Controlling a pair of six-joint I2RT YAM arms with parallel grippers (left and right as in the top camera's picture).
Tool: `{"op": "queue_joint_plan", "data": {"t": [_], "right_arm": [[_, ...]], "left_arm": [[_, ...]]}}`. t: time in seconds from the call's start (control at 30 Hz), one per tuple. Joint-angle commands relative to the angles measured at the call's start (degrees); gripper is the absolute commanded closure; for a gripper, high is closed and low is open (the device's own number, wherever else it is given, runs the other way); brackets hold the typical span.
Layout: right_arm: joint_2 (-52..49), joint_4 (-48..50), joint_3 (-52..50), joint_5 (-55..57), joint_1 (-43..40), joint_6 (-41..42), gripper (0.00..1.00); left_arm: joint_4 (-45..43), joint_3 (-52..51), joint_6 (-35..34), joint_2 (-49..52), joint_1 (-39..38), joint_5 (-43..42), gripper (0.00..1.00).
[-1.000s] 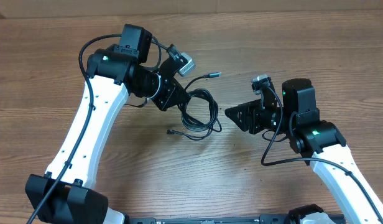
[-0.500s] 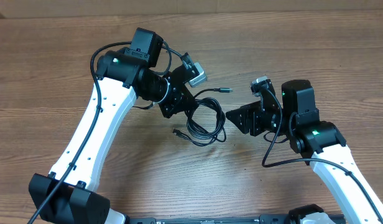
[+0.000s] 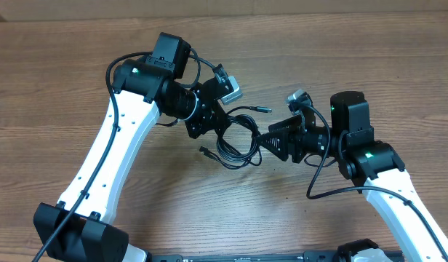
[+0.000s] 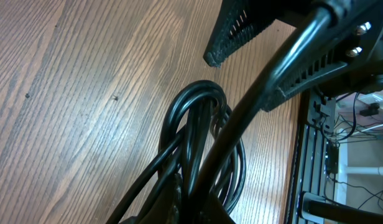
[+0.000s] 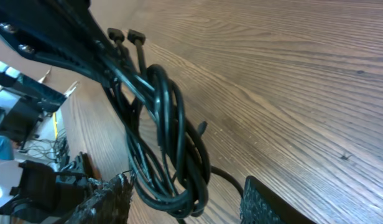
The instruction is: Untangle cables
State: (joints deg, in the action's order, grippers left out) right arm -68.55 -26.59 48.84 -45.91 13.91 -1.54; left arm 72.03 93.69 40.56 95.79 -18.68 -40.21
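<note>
The cables [image 3: 240, 143] are a bundle of thin black loops with one plug end [image 3: 264, 108] sticking out to the upper right and another [image 3: 204, 152] to the lower left. My left gripper [image 3: 213, 125] is shut on the bundle's upper left side; in the left wrist view the cables [image 4: 201, 102] run out from its fingers [image 4: 204, 214]. My right gripper [image 3: 271, 138] is open at the bundle's right side. In the right wrist view the looped end [image 5: 173, 155] hangs between its open fingers [image 5: 185, 205], which do not touch it.
The wooden table [image 3: 355, 58] spreads all round. Both arms meet near the middle, with the left arm's wrist camera [image 3: 230, 87] just above the bundle. A rack with wires stands beyond the table edge [image 4: 341, 155].
My left gripper carried the bundle to the right, then held still. My right gripper moved left, and its open fingers now straddle the loops' right end.
</note>
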Motion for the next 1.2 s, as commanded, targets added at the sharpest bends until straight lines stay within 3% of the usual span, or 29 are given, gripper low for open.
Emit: {"op": "queue_joint_plan", "data": {"t": [0.0,0.33,0.67,0.77,0.8,0.9,1.17], "right_arm": [[0.0,0.6,0.6,-1.8,-0.1,-0.5,0.45],[0.0,4.5,0.6,-6.9,-0.1,-0.5,0.46],[0.0,4.7,0.6,-6.7,-0.1,-0.5,0.47],[0.0,4.7,0.6,-6.7,-0.1,-0.5,0.59],[0.0,4.7,0.6,-6.7,-0.1,-0.5,0.70],[0.0,4.6,0.6,-5.0,-0.1,-0.5,0.93],[0.0,3.4,0.6,-2.5,-0.1,-0.5,0.96]], "left_arm": [[-0.2,1.3,0.5,-1.0,-0.1,-2.3,0.96],[-0.8,1.3,-8.6,-0.6,-0.1,-5.3,0.96],[-1.6,1.3,-9.0,-0.5,-2.5,-9.4,0.96],[-2.2,1.3,-9.1,-0.5,-4.4,-8.7,0.96],[-2.4,1.3,-9.2,-0.5,-4.9,-8.2,0.96],[-3.4,1.3,-10.9,-0.5,-5.3,-7.2,0.96],[-3.8,1.3,-11.0,-0.5,-5.3,-7.2,0.96]]}}
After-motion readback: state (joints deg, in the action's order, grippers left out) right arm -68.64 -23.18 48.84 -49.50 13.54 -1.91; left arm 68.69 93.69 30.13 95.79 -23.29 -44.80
